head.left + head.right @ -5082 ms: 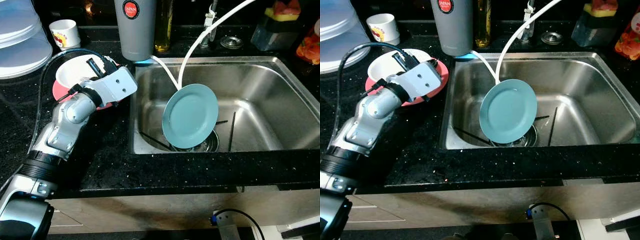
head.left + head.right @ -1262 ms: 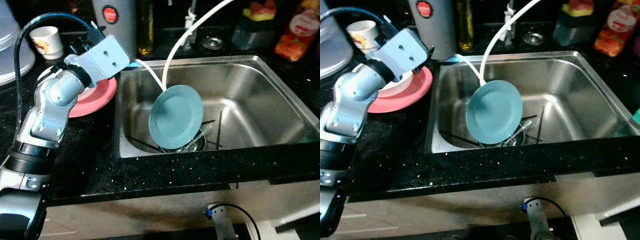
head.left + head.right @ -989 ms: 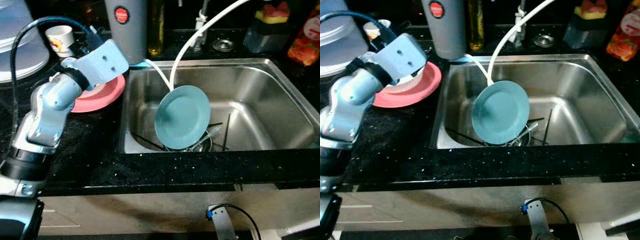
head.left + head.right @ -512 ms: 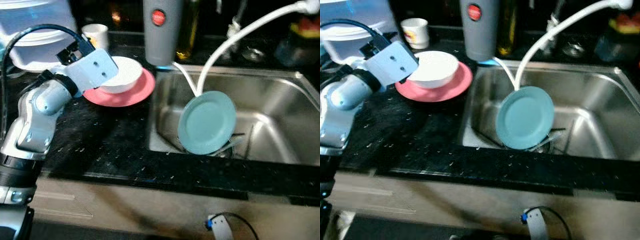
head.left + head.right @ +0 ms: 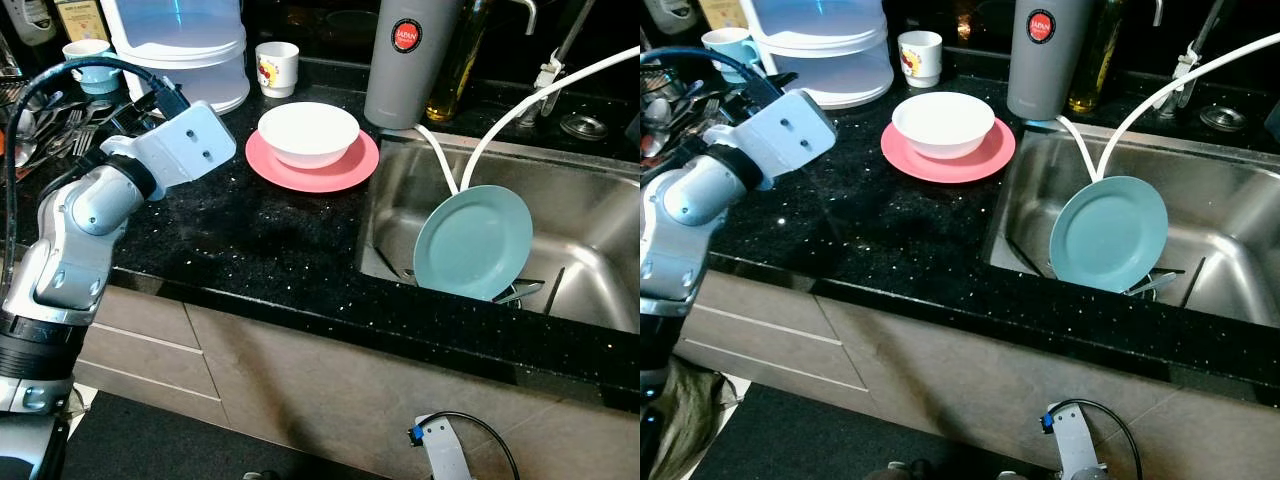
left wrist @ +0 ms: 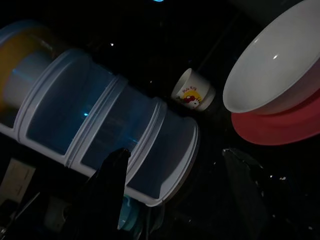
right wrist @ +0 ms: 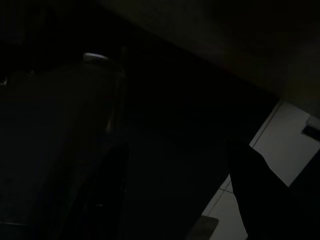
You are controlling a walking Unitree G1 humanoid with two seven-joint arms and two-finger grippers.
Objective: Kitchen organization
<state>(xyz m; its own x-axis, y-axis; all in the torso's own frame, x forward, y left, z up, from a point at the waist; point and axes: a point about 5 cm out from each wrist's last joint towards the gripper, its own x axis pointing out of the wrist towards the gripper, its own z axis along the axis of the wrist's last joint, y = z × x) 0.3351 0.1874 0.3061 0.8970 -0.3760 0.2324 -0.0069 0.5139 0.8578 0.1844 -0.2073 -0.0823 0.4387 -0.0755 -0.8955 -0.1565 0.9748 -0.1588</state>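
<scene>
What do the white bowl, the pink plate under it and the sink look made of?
White bowl: glazed ceramic by its glossy highlight and thick rim, though melamine is possible. Pink plate: smooth, duller sheen, plastic or glazed ceramic; the look leaves it open. Sink: brushed stainless steel, grey metal with soft streaked reflections.

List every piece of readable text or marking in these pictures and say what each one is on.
"JAPAN", white letters in a red round badge, on the grey canister beside the sink; the smaller lines in the badge are too small to read.
A red and yellow cartoon print on the white cup; any wording is too blurred to read.
Nothing else carries legible text.
</scene>
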